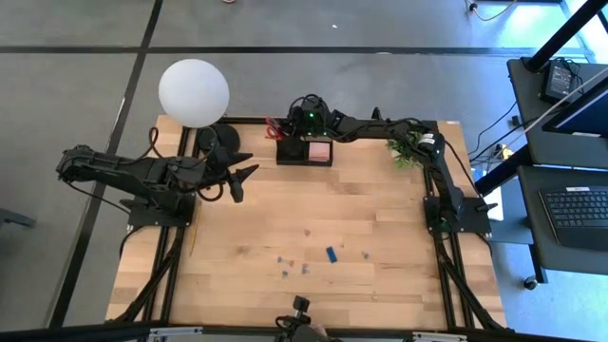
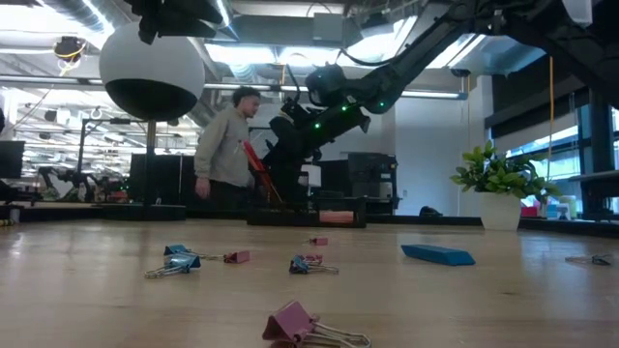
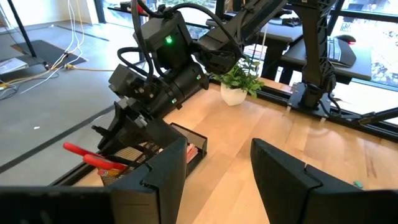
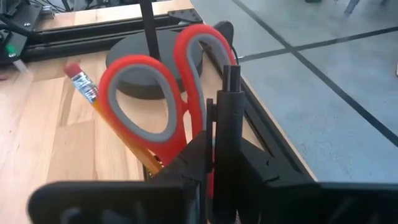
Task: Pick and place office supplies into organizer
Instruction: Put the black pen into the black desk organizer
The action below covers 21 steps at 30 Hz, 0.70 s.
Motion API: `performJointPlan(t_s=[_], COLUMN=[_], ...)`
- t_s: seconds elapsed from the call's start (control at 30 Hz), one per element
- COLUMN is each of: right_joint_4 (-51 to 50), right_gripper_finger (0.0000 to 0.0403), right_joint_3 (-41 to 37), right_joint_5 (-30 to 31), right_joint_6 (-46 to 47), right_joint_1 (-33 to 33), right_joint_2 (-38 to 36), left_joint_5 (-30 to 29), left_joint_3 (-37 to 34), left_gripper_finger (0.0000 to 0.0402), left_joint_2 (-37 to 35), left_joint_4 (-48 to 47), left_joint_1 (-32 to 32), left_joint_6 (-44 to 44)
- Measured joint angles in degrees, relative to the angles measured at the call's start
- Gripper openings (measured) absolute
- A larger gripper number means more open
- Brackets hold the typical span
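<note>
The black organizer [image 1: 296, 155] sits at the table's far edge with a pink sticky-note pad [image 1: 320, 150] in it. My right gripper [image 1: 285, 131] hovers over its left part, shut on a black pen [image 4: 231, 93]. Beside the pen, red-handled scissors [image 4: 149, 93] and a pencil [image 4: 93, 99] stand in the organizer, handles and eraser up. A blue block [image 1: 332, 254] and several small clips [image 1: 285, 261] lie on the near half of the table. My left gripper [image 1: 242, 179] waits open, left of the organizer and above the table. My right gripper pinches the black pen's shaft [image 4: 225, 134] between its two fingers [image 4: 189, 158], coming from above. The pen stands about upright, its top end poking past the fingertips. Its lower end is hidden behind the fingers, down by the organizer.
The lamp's round black base [image 1: 223, 140] and white globe [image 1: 193, 92] stand just left of the organizer. A green potted plant [image 1: 408, 147] stands at the far right. A person [image 2: 224, 145] is in the room beyond the table. Bare wood lies between the organizer and the clips.
</note>
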Motion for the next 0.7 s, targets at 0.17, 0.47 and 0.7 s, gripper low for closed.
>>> performJointPlan(t_s=[0.17, 0.47, 0.7], right_joint_4=[-0.02, -0.02, -0.02], right_gripper_finger=[0.0068, 0.0068, 0.0096], right_joint_3=[0.00, 0.00, 0.00], right_joint_5=[0.02, 0.15, 0.13], right_joint_6=[-0.16, -3.22, -3.21], right_joint_1=[0.00, 0.00, 0.00], right_joint_2=[0.00, 0.00, 0.00], left_joint_5=[0.00, 0.00, -0.59], left_joint_3=[0.00, 0.00, 0.00], left_gripper_finger=[0.0173, 0.0173, 0.0173], left_joint_2=[0.00, 0.00, 0.00], left_joint_4=[0.00, 0.00, 0.00], left_joint_1=[0.00, 0.00, 0.00], left_joint_6=[-0.01, 0.02, 0.04])
